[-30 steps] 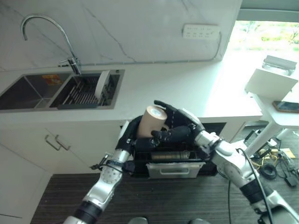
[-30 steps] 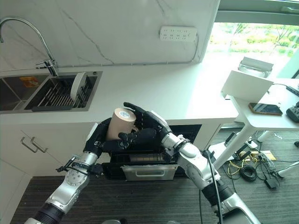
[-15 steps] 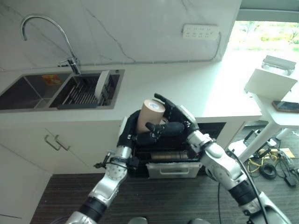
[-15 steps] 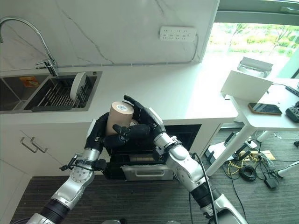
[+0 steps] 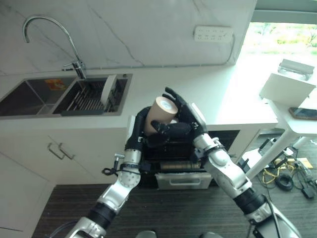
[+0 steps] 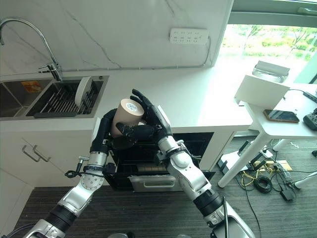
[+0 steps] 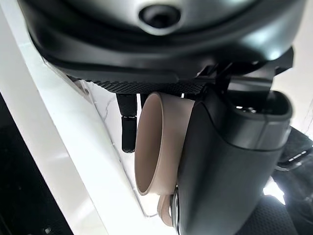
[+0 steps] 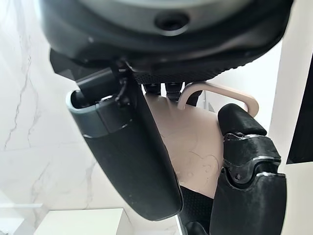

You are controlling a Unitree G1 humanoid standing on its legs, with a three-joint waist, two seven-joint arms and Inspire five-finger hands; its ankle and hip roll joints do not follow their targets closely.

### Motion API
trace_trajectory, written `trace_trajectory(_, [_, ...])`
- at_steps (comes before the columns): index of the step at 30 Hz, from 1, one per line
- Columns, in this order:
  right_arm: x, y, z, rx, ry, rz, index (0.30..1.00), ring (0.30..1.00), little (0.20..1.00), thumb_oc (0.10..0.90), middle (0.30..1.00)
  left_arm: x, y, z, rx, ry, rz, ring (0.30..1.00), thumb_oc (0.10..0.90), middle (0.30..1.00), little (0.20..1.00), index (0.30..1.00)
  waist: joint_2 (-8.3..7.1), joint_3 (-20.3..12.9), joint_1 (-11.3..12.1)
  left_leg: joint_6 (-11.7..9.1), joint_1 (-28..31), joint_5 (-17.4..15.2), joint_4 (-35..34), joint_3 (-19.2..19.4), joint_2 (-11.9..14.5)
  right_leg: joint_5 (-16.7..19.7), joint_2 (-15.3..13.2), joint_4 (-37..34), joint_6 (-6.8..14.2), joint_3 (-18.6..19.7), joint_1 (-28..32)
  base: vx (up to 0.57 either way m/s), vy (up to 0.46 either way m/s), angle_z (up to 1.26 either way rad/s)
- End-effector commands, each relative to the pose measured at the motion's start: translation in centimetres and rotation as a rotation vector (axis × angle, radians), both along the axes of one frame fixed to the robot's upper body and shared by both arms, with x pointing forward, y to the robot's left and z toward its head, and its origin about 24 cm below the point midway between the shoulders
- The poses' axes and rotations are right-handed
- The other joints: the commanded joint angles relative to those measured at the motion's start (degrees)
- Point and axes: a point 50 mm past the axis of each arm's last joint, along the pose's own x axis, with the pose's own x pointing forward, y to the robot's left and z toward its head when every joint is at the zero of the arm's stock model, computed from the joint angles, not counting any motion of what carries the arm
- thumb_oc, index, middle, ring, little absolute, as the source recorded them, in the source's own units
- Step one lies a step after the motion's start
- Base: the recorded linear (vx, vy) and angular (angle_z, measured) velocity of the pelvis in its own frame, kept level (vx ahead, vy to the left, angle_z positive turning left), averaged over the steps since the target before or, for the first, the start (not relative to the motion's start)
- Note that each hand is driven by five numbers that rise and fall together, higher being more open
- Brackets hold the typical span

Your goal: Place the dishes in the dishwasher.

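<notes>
A beige mug (image 5: 159, 113) hangs upside down and tilted in front of the counter edge, above the open dishwasher (image 5: 184, 177). My left hand (image 5: 140, 130) wraps it from the left, thumb lying against the mug (image 7: 159, 142) wall. From the right, my right hand (image 5: 187, 122) is open around it with its fingers up behind and its thumb across the front. In the right wrist view the mug (image 8: 193, 147) sits between the open thumb and fingers, its handle (image 8: 222, 93) sticking out past them.
A white plate (image 5: 108, 89) stands in the dish rack of the sink (image 5: 29, 96) at the left, under the faucet (image 5: 74, 59). Cupboard doors with handles (image 5: 59, 151) are below. A white side table (image 5: 290, 126) with a phone (image 5: 303, 113) stands at the right.
My left hand has lifted the mug up towards the counter edge and tipped it, so its base faces up more; the open right hand has moved along. Both forearms have swung in closer under it.
</notes>
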Motion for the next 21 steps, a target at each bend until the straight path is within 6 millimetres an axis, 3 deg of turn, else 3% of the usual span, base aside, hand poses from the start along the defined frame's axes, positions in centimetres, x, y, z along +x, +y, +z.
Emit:
trace_trajectory(1, [-0.4,5.9,4.9,0.046,-0.172,0.202,0.900,0.900,0.900,0.800,0.900,-1.0,-8.4,10.8,-0.019,-0.559,-0.407,0.300,0.400,0.300,0.300,0.300,-1.96,-1.4,0.3,2.7,1.8,-8.2,3.4,4.1,-0.8,-2.0,1.0,-5.3,1.8,3.9,3.7,0.00,0.000,0.00])
trace_trajectory(15, [-0.2,6.3,4.7,0.027,-0.163,0.185,0.900,0.900,0.900,0.800,0.900,-1.3,-9.2,11.0,0.014,-0.608,-0.408,0.300,0.400,0.300,0.300,0.300,-1.90,-1.2,0.3,2.8,1.9,-8.5,3.4,4.5,-0.9,-2.1,0.9,-5.3,1.8,3.7,3.8,0.00,0.000,0.00])
trace_trajectory(16, [-0.2,6.3,4.6,0.019,-0.165,0.178,0.839,0.839,0.839,0.759,0.839,-1.3,-9.3,11.0,0.028,-0.621,-0.401,0.300,0.400,0.300,0.300,0.300,-1.88,-1.1,0.3,2.9,2.0,-8.5,3.4,4.5,-1.0,-2.2,1.0,-5.3,1.8,3.8,3.8,0.00,0.000,0.00])
trace_trajectory(17, [-0.2,6.3,4.6,0.019,-0.165,0.178,0.839,0.839,0.839,0.759,0.839,-1.3,-9.3,11.0,0.028,-0.621,-0.401,0.300,0.400,0.300,0.300,0.300,-1.88,-1.1,0.3,2.9,2.0,-8.5,3.4,4.5,-1.0,-2.2,1.0,-5.3,1.8,3.8,3.8,0.00,0.000,0.00])
trace_trajectory(18, [-0.2,6.3,4.7,0.010,-0.171,0.176,0.785,0.785,0.785,0.723,0.785,-1.3,-9.3,11.1,0.040,-0.629,-0.400,0.300,0.400,0.300,0.300,0.300,-1.90,-1.1,0.3,2.8,2.0,-8.5,3.4,4.5,-1.0,-2.2,1.0,-5.3,1.7,3.8,3.8,0.00,0.000,0.00])
trace_trajectory(19, [-0.2,6.3,4.7,-0.011,-0.190,0.169,0.498,0.498,0.498,0.532,0.498,-1.3,-9.3,11.1,0.046,-0.632,-0.402,0.300,0.400,0.300,0.300,0.300,-1.90,-1.1,0.3,2.8,2.0,-8.5,3.4,4.5,-1.0,-2.2,1.0,-5.3,1.7,3.8,3.8,0.00,0.000,0.00])
trace_trajectory(20, [-0.2,6.3,4.8,-0.032,-0.211,0.162,0.335,0.335,0.335,0.424,0.335,-1.4,-9.4,11.2,0.052,-0.637,-0.405,0.300,0.400,0.300,0.300,0.300,-1.89,-1.1,0.3,2.8,2.0,-8.5,3.4,4.5,-1.0,-2.2,1.0,-5.3,1.7,3.8,3.8,0.00,0.000,0.00])
trace_trajectory(21, [-0.2,6.2,4.9,-0.055,-0.235,0.155,0.300,0.300,0.300,0.400,0.300,-1.4,-9.4,11.2,0.056,-0.639,-0.406,0.300,0.400,0.300,0.300,0.300,-1.90,-1.1,0.3,2.8,2.0,-8.5,3.4,4.5,-1.1,-2.1,1.0,-5.3,1.7,3.8,3.8,0.00,0.000,0.00])
